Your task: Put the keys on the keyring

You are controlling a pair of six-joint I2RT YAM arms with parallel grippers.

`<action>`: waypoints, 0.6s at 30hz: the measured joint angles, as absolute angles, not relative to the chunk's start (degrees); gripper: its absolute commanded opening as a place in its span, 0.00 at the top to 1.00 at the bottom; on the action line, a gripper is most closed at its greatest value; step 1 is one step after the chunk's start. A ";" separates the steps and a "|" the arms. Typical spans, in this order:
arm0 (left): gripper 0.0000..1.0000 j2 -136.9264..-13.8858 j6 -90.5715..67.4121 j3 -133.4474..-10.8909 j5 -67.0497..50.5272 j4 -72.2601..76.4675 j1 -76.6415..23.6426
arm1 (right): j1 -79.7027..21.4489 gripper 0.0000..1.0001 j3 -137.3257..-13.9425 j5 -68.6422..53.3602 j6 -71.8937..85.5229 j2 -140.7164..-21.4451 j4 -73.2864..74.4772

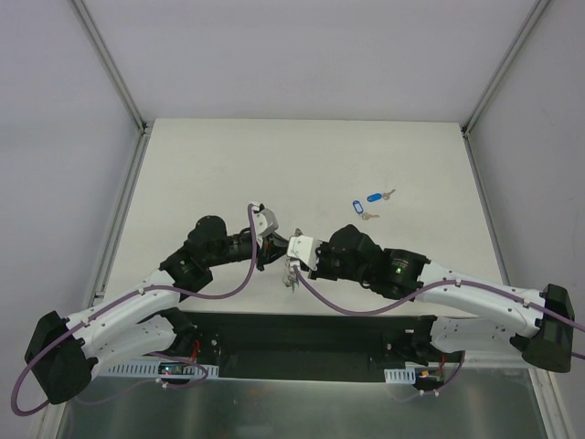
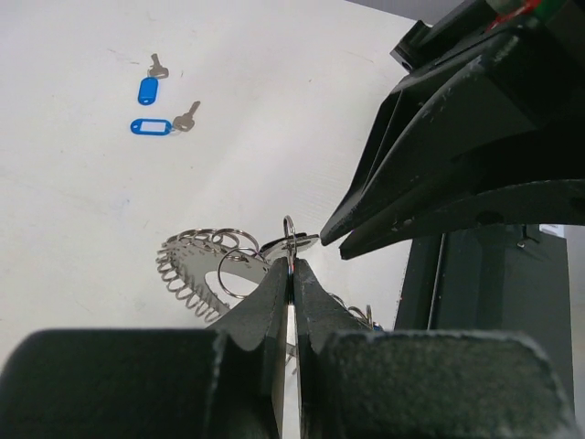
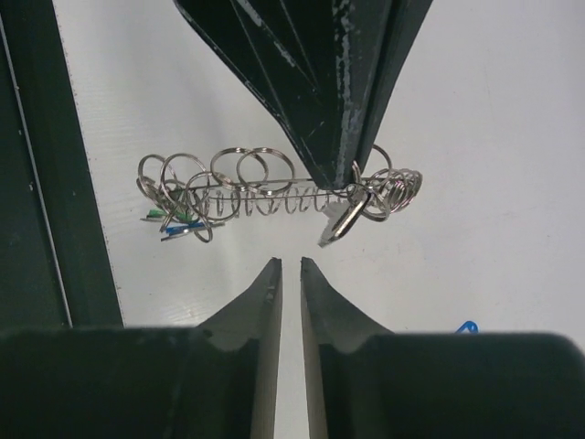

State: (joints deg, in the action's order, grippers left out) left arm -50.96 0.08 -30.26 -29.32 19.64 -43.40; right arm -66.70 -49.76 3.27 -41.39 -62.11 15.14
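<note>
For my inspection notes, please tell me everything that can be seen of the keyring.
The keyring is a grey metal loop, edged all round with many small wire rings. It seems lifted off the white table, edge-on to the right wrist camera. The left gripper is shut on its rim. What looks like a small silver key hangs beside that grip; green and blue bits hang at the other end. The right gripper, slightly open, is near but apart from it.

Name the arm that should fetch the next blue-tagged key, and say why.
Right, probably. The left gripper is clamped on the keyring, the right gripper holds nothing, and the blue-tagged keys lie on its side.
</note>
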 measured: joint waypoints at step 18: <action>1.00 -51.77 4.43 -30.76 -35.92 12.40 -43.40 | -65.12 0.65 -53.10 -0.54 -46.72 -58.13 17.67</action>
State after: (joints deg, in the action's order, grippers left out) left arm -51.77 4.43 -30.76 -35.92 12.40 -43.40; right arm -65.12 -53.10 -0.54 -46.72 -58.13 17.67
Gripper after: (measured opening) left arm 0.009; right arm 0.348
